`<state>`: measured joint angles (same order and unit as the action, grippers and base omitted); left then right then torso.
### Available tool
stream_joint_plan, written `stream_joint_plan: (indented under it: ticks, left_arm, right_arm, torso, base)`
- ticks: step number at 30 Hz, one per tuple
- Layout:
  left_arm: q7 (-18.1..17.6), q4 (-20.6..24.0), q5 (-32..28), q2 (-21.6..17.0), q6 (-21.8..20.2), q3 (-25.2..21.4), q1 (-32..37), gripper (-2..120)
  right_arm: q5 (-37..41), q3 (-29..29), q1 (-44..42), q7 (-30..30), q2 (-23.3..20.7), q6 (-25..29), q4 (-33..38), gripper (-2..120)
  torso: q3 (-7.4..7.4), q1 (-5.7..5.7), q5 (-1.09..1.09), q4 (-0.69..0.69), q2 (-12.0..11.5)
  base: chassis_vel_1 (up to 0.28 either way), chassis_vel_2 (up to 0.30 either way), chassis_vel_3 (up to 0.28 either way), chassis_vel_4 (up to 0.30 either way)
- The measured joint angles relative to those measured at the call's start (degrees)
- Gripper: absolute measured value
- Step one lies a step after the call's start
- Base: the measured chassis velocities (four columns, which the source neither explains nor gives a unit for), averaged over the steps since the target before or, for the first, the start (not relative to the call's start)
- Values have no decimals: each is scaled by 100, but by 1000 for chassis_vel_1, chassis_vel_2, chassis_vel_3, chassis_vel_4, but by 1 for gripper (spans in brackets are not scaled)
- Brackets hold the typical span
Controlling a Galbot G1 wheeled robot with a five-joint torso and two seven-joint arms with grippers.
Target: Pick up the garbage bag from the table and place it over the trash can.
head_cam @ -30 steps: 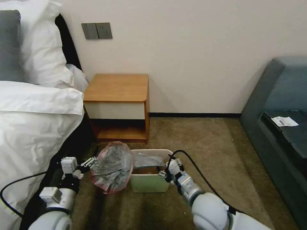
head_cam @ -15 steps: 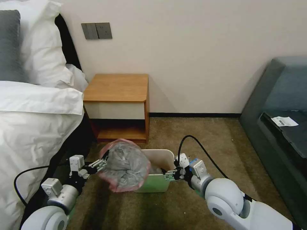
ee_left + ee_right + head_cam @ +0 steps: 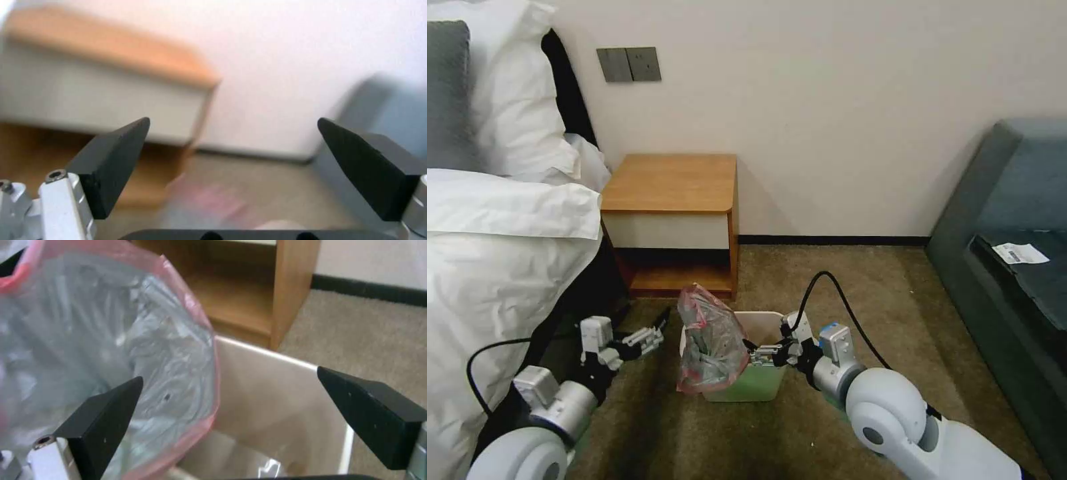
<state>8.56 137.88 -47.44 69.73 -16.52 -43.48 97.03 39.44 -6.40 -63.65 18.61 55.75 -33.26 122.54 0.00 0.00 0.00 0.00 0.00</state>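
- Black rubber pads stand wide apart on our left gripper [image 3: 231, 156], nothing between them, as it hangs low beside the bed, a little apart from the garbage bag [image 3: 710, 340].
- Our right gripper [image 3: 231, 420] is likewise spread wide and holds nothing; seen from the head camera it [image 3: 755, 353] reaches in over the trash can [image 3: 760, 387] with its fingertips right at the bag's inner side, whether touching we cannot tell.
- With neither pincer gripping it, the bag stays up by itself: we judge it is hooked over the can's left end, since its pink-red rim rises above that corner while the grey film sags down the outer wall toward the carpet.
- From the right wrist camera the bag [image 3: 111, 350] bulges beside the bin's cream inner wall [image 3: 276, 396], its rim curving down into the opening, which suggests one edge is inside and the rest still bunched.
- We read both wide stances as a pause to regrip: the thin, crinkly plastic looks liable to slide off, and the far and right edges of the can remain uncovered.
- Beyond the can stands the table [image 3: 670, 183], its orange-brown top bare, so the pickup is done and only the fitting remains.
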Motion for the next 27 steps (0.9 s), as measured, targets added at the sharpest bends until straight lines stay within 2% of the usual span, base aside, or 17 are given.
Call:
stream_joint_plan:
  ticks: [1,2,4,6,8,9,11,13,14,17,18,22,27]
  left_arm:
    - [0,0,0,0,0,0,0,95]
    - [0,279,-313,12,-101,32,-14,95]
    - [4,545,-701,-39,-285,159,1,96]
    - [41,572,-810,-101,-322,244,13,95]
    - [354,568,-1093,-309,-302,415,-25,95]
    - [354,568,-1093,-309,-302,415,-25,95]
    - [811,353,-1443,-601,-228,555,-148,95]
    - [1125,73,-1711,-909,-220,696,-254,97]
    - [1125,73,-1711,-909,-220,696,-254,97]
    - [1369,-619,-1800,-1258,-218,1050,-408,95]
    - [1369,-619,-1800,-1258,-218,1050,-408,95]
    - [1481,-1215,-1648,-1274,-174,1584,-536,95]
    - [1493,-1404,-1564,-1154,-164,1903,-628,95]
  right_arm:
    - [0,0,0,0,0,0,0,100]
    - [-86,-10,4,-3,59,44,-32,100]
    - [-186,-14,-9,-12,134,100,-44,100]
    - [-242,-8,-28,-26,156,125,-44,100]
    - [-357,51,-98,-83,197,220,-38,100]
    - [-357,51,-98,-83,197,220,-38,100]
    - [-439,154,-190,-116,266,294,-25,100]
    - [-509,234,-275,-132,343,361,-8,100]
    - [-509,234,-275,-132,343,361,-8,100]
    - [-615,354,-429,-140,467,430,14,100]
    - [-615,354,-429,-140,467,430,14,100]
    - [-765,521,-620,-223,526,512,34,100]
    - [-846,580,-695,-246,600,534,26,100]
  torso:
    - [0,0,0,0,0]
    - [0,0,1,0,0]
    - [0,0,1,1,0]
    - [0,0,-1,1,0]
    - [0,0,-1,1,0]
    - [0,0,-1,1,0]
    - [0,0,-2,0,0]
    - [0,0,-1,0,0]
    - [0,0,-1,0,0]
    - [0,0,-1,0,0]
    - [0,0,-1,0,0]
    - [0,0,-1,0,0]
    - [0,0,-1,0,0]
  base:
    - [0,0,0,0]
    - [0,0,0,0]
    - [0,0,0,0]
    - [0,0,0,0]
    - [0,0,0,0]
    - [0,0,0,0]
    - [0,0,0,0]
    - [0,0,0,0]
    - [0,0,0,0]
    - [0,0,0,0]
    - [0,0,0,0]
    - [0,0,0,0]
    - [0,0,0,0]
